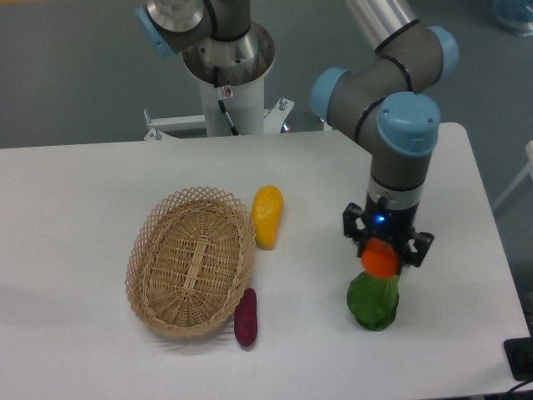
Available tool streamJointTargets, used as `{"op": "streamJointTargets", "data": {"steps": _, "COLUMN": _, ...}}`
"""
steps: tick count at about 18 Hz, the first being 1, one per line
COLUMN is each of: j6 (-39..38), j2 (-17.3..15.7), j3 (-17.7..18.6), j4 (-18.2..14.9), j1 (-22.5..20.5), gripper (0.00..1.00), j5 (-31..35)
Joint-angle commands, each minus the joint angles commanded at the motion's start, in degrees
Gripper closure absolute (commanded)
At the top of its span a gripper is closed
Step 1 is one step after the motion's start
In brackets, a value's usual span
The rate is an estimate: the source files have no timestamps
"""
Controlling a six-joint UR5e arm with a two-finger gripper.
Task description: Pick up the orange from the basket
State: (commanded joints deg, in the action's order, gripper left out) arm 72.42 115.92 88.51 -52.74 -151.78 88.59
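Observation:
The orange (381, 261) is a small round bright-orange fruit held between the fingers of my gripper (383, 258). The gripper is shut on it and holds it at the right side of the table, right above a green vegetable (374, 302). The basket (191, 260) is an oval tan wicker basket at the left of the table, well away from the gripper. Nothing lies in it.
An elongated yellow-orange mango-like fruit (266, 216) lies just right of the basket. A dark purple vegetable (246, 317) lies at the basket's lower right rim. The robot base (226, 75) stands behind the table's far edge.

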Motion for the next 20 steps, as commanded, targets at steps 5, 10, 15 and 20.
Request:
{"op": "streamJointTargets", "data": {"steps": 5, "j6": 4.37, "j2": 1.32, "j3": -1.76, "j4": -0.17, "j1": -0.71, "gripper": 0.36, "j5": 2.54}}
{"op": "streamJointTargets", "data": {"steps": 10, "j6": 6.07, "j2": 1.41, "j3": -2.29, "j4": -0.35, "j1": -0.88, "gripper": 0.36, "j5": 2.55}}
{"op": "streamJointTargets", "data": {"steps": 15, "j6": 6.06, "j2": 1.41, "j3": -2.29, "j4": -0.35, "j1": -0.97, "gripper": 0.36, "j5": 2.72}}
{"op": "streamJointTargets", "data": {"steps": 20, "j6": 5.98, "j2": 1.41, "j3": -2.20, "j4": -0.35, "j1": -1.06, "gripper": 0.36, "j5": 2.72}}
